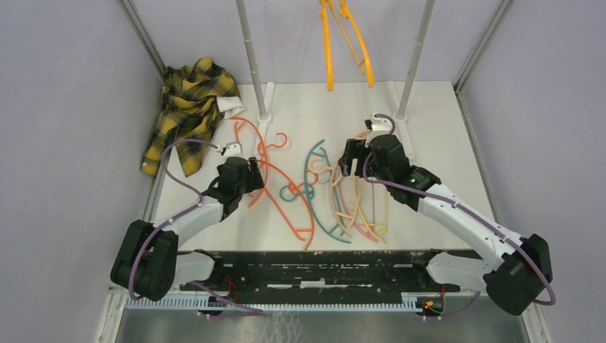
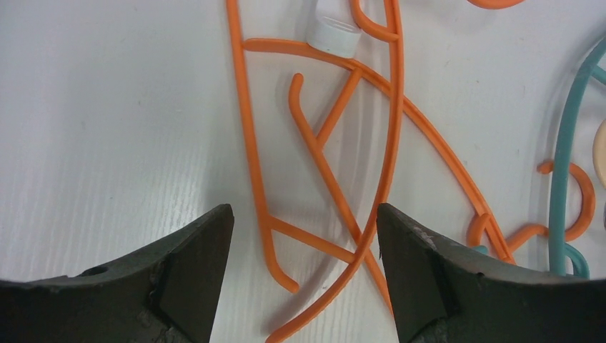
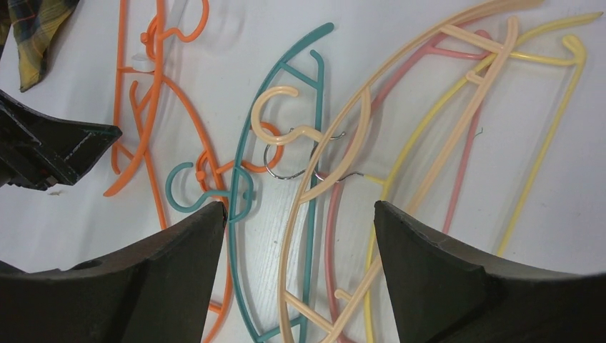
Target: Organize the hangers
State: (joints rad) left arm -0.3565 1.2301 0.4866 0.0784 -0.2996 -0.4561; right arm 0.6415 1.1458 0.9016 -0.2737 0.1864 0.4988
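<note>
Between the spread fingers of the left tool (image 2: 304,214) lie the crossing bars of the orange hangers (image 2: 251,143), flat on the worktop (image 2: 107,107). The tool stands open astride them and grips nothing; I judge it is placed there to pinch a bar near the crossing. Off to its right a teal hanger (image 2: 559,186) begins. The right tool (image 3: 300,207) is likewise open and empty, straddling a peach hanger (image 3: 474,93). The teal one lies by its left finger, and a pink hanger (image 3: 461,171) and a yellow hanger (image 3: 552,132) lie toward its right. That pile looks interlocked, so a lift would probably drag neighbours along. Far ahead of both tools, two hung hangers (image 1: 346,43) dangle between grey poles (image 1: 251,57), likely where the rest belong.
</note>
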